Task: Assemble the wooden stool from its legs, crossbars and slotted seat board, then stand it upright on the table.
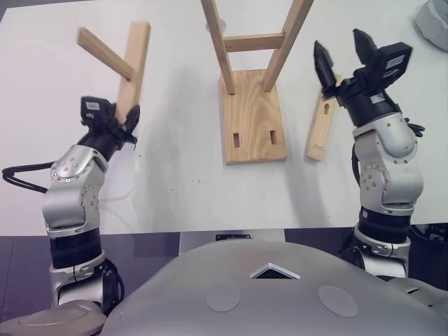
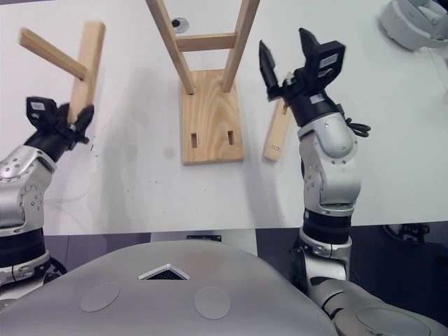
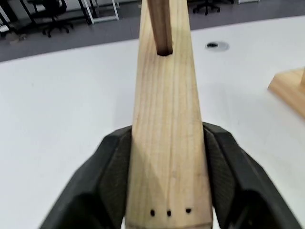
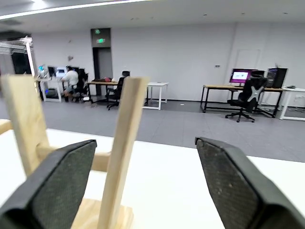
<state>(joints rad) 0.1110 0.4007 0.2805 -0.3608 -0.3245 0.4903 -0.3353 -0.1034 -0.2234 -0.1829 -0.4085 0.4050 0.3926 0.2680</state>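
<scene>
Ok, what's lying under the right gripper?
A loose leg lies flat on the table, right of the seat board, with its slot and holes showing. The open right gripper and its wrist cover the leg's far end.

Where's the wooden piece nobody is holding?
The loose leg lies flat on the table, just right of the seat board, by the open right gripper.

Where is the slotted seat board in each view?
Left eye view: seat board at centre, under the upright legs.
Right eye view: seat board at centre.
Left wrist view: a seat board corner beyond the held leg.
Right wrist view: seat board beneath the upright legs.
Landmark: those upright legs.
</scene>
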